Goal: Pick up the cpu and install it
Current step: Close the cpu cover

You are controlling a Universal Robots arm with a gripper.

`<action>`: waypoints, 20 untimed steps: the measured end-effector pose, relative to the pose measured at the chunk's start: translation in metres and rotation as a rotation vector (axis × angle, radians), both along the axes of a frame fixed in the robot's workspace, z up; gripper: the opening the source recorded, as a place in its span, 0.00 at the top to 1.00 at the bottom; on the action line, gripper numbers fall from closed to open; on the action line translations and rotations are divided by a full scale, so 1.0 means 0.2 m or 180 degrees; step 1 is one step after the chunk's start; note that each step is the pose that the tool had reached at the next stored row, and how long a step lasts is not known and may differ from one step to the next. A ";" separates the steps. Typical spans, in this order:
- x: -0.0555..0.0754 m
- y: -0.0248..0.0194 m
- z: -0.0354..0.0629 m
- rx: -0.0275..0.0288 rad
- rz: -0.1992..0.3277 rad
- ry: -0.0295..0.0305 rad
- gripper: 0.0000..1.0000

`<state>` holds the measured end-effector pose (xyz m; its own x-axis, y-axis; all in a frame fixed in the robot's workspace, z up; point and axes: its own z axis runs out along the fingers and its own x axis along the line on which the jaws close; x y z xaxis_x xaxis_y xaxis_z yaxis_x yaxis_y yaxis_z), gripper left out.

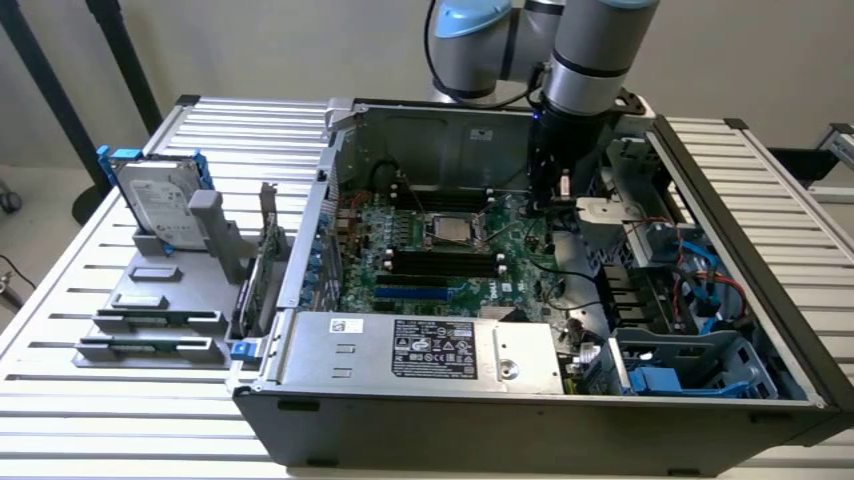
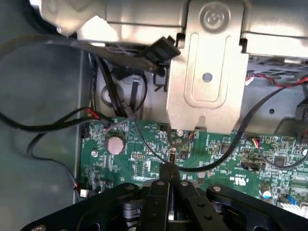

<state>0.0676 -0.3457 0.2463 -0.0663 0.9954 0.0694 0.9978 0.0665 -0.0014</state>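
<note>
A small dull silver square, which looks like the cpu [image 1: 449, 228], lies flat in the socket frame in the middle of the green motherboard [image 1: 400, 285] inside the open computer case [image 1: 534, 400]. My gripper [image 1: 545, 207] hangs down inside the case to the exterior view's right of that socket, close above the board. In the wrist view the gripper [image 2: 171, 167] is shut, its black fingers [image 2: 159, 192] pressed together with nothing seen between them. Its tip hovers over the board's edge near a black cable [image 2: 211, 163].
A silver metal bracket [image 2: 204, 82] and loose black cables [image 2: 43, 127] lie just beyond the fingertips. Drive cages with blue cables [image 1: 694, 270] fill the case's right side. The power supply [image 1: 427, 350] sits at the front. Outside, a grey fixture [image 1: 154, 320] holds a blue-framed hard drive [image 1: 160, 205].
</note>
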 end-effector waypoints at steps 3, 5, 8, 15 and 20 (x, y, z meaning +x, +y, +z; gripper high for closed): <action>-0.03 0.010 -0.006 0.0014 0.0007 0.0000 0.89; -0.03 0.026 -0.006 0.0021 0.0011 0.0000 0.89; -0.04 0.045 -0.006 0.0023 0.0025 0.0008 0.89; -0.05 0.046 -0.006 -0.0076 0.0114 0.0085 0.89; -0.06 0.045 -0.005 -0.0105 0.0176 0.0147 0.89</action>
